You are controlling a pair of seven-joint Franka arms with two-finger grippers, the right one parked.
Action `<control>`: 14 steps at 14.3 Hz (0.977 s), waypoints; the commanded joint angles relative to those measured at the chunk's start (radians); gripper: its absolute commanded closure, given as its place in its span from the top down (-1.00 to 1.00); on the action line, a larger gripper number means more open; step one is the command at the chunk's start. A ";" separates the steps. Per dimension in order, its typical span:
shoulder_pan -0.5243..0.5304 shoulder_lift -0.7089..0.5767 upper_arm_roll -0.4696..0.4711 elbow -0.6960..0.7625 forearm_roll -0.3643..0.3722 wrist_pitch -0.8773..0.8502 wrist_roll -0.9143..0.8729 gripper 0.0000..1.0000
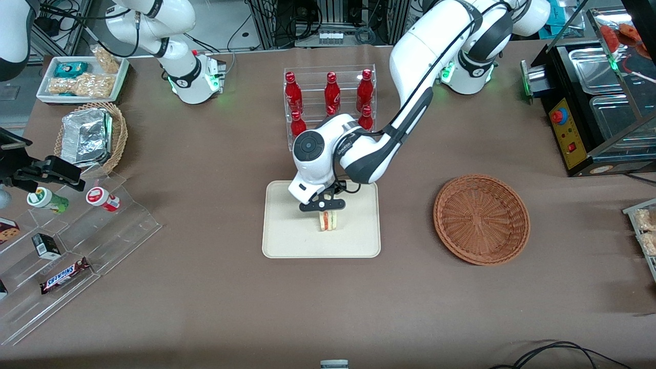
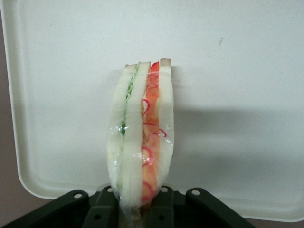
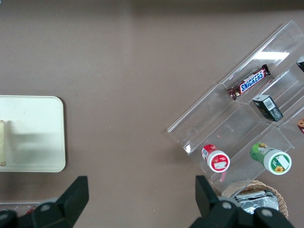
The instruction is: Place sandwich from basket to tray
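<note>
**Sandwich held over the tray, basket empty**

The sandwich [image 1: 328, 220] stands on edge at the middle of the tray [image 1: 287, 241], its white bread slices upright with the green and orange-red filling between them. The hand [image 1: 325, 207] grips it from above, its fingers closed on the wedge's upper end; in the wrist view the sandwich [image 2: 141, 137] runs out from between the dark finger mounts over the cream tray [image 2: 247, 71]. Whether its lower edge touches the tray cannot be told.

The working arm reaches from its base at the bench's edge farthest from the front camera, bends at the elbow beside the bottle rack, and turns its wrist straight down over the tray.

The basket [image 1: 482, 219] sits well apart from the tray, toward the working arm's end of the bench, with nothing in it. A clear rack of red bottles [image 1: 330, 95] stands farther from the camera than the tray. The bench [image 1: 205, 297] is covered in brown material. Toward the parked arm's end lie a clear stepped stand with a Snickers bar [image 1: 65, 275] and a tan basket holding a foil packet [image 1: 86, 137].
</note>
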 commanded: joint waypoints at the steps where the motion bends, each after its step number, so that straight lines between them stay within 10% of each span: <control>1: -0.019 0.023 0.012 0.042 0.018 -0.009 -0.013 -0.47; 11: -0.002 -0.049 0.018 0.037 0.007 -0.056 -0.048 1.00; 14: 0.000 -0.165 0.102 0.036 -0.111 -0.205 -0.027 1.00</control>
